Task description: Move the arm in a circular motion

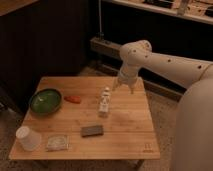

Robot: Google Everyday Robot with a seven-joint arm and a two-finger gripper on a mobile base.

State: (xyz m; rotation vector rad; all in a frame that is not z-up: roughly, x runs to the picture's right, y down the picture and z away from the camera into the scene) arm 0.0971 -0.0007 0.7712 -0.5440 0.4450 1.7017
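The thick cream-white arm reaches in from the right, with small dark dots along its tube and a bulbous joint at its bend. From that joint it points down to the gripper, which hangs just above the far right part of the wooden table. The gripper is right of and behind a small white bottle and holds nothing that I can see.
On the table are a green bowl at the left, an orange-red object, a dark flat block, a white cup and a clear packet at the front left. Dark panelled walls stand behind.
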